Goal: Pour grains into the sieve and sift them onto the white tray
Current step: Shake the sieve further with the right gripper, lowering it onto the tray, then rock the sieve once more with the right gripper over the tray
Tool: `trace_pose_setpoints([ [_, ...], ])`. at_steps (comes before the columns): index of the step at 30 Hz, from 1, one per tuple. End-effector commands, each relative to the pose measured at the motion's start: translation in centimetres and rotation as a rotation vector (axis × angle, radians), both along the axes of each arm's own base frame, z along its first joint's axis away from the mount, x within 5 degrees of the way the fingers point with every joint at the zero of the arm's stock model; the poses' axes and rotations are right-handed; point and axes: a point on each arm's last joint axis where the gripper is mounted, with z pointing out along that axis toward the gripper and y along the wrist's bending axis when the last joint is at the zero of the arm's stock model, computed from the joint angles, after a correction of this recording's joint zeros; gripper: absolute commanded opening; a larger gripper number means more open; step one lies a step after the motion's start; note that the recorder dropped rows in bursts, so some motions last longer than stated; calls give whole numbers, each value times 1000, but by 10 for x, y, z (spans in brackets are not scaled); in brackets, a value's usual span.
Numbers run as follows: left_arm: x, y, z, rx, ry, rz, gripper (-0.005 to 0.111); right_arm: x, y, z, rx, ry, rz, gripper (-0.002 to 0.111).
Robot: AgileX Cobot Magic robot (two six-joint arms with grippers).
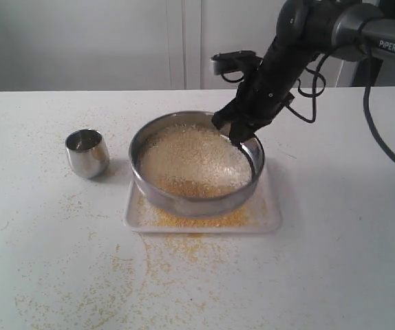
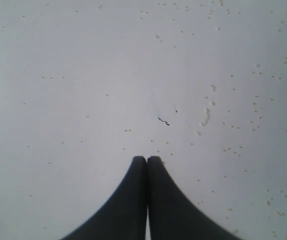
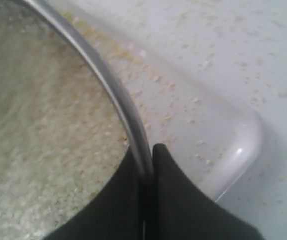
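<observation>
While right claw (image 3: 146, 150) pinches sieve (image 1: 184, 201) rim, grains (image 1: 184, 245) litter white table (image 1: 335, 261); left claw (image 2: 146, 160) pressed together.

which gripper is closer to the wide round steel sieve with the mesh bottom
Right. The right gripper is shut on the rim of the wide round steel sieve; the left gripper is shut over the white table, no sieve in its wrist view.

R gripper (image 3: 144, 152): matte black. Sieve (image 1: 184, 201) rim by it: shiny silver-grey steel. Grains (image 1: 194, 158) next to gripper: pale whitish-sand, turning deeper yellow on side away from it. White tray (image 1: 272, 218): white w/ yellow speckle. Worktop (image 1: 335, 261): off-white, scattered yellow specks. Cup (image 1: 87, 152): mirror steel. L gripper (image 2: 146, 161): black too.
</observation>
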Motion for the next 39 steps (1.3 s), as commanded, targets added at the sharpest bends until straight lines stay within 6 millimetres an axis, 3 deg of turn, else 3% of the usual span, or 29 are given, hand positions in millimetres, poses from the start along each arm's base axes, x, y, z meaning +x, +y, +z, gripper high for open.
trace_pose_setpoints([
  [1, -3, 1, 2, 3, 0, 7, 0, 2, -17, 6, -171, -42, -80, 0],
  [2, -3, 1, 2, 3, 0, 7, 0, 6, -21, 7, -118, -9, -285, 0],
  [3, -3, 1, 2, 3, 0, 7, 0, -1, -12, 7, -30, 60, -202, 0],
  [5, -3, 1, 2, 3, 0, 7, 0, -15, 2, 8, -45, 16, 295, 0],
  [6, -3, 1, 2, 3, 0, 7, 0, -12, -7, 5, -143, 25, 199, 0],
  [8, -3, 1, 2, 3, 0, 7, 0, 5, -20, 6, -121, -6, -256, 0],
  [9, -3, 1, 2, 3, 0, 7, 0, 0, -11, 6, -42, 45, -185, 0],
  [11, -3, 1, 2, 3, 0, 7, 0, -16, 7, 9, 11, 21, 300, 0],
  [12, -3, 1, 2, 3, 0, 7, 0, -14, 2, 7, -46, 28, 250, 0],
  [13, -3, 1, 2, 3, 0, 7, 0, 1, -10, 8, -41, -4, -91, 0],
  [14, -3, 1, 2, 3, 0, 7, 0, 5, -12, 8, 12, 24, -254, 0],
  [15, -3, 1, 2, 3, 0, 7, 0, 2, -4, 10, 100, 61, -195, 0],
  [17, -3, 1, 2, 3, 0, 7, 0, -15, 5, 13, 42, 33, 253, 0],
  [18, -3, 1, 2, 3, 0, 7, 0, -13, 0, 12, -22, 14, 221, 0],
  [19, -3, 1, 2, 3, 0, 7, 0, 3, -16, 12, -78, -31, -120, 0],
  [20, -3, 1, 2, 3, 0, 7, 0, 7, -22, 12, -53, -15, -304, 0],
  [21, -3, 1, 2, 3, 0, 7, 0, 4, -15, 14, 27, 22, -267, 0],
  [23, -3, 1, 2, 3, 0, 7, 0, -11, 6, 17, 125, 59, 72, 0],
  [25, -3, 1, 2, 3, 0, 7, 0, -17, 7, 18, 72, 27, 254, 0],
  [29, -3, 1, 2, 3, 0, 7, 0, 6, -16, 17, 4, -4, -325, 0],
  [30, -3, 1, 2, 3, 0, 7, 0, 5, -14, 16, 36, 11, -332, 0],
  [32, -3, 1, 2, 3, 0, 7, 0, -6, 3, 16, 117, 47, -49, 0],
  [34, -3, 1, 2, 3, 0, 7, 0, -15, 6, 19, 61, 20, 202, 0],
  [36, -3, 1, 2, 3, 0, 7, 0, -6, -5, 18, -30, -15, 16, 0],
  [37, -3, 1, 2, 3, 0, 7, 0, 0, -13, 18, -25, -2, -204, 0],
  [38, -3, 1, 2, 3, 0, 7, 0, 2, -13, 17, 15, 18, -319, 0],
  [39, -3, 1, 2, 3, 0, 7, 0, 1, -10, 15, 45, 33, -306, 0],
])
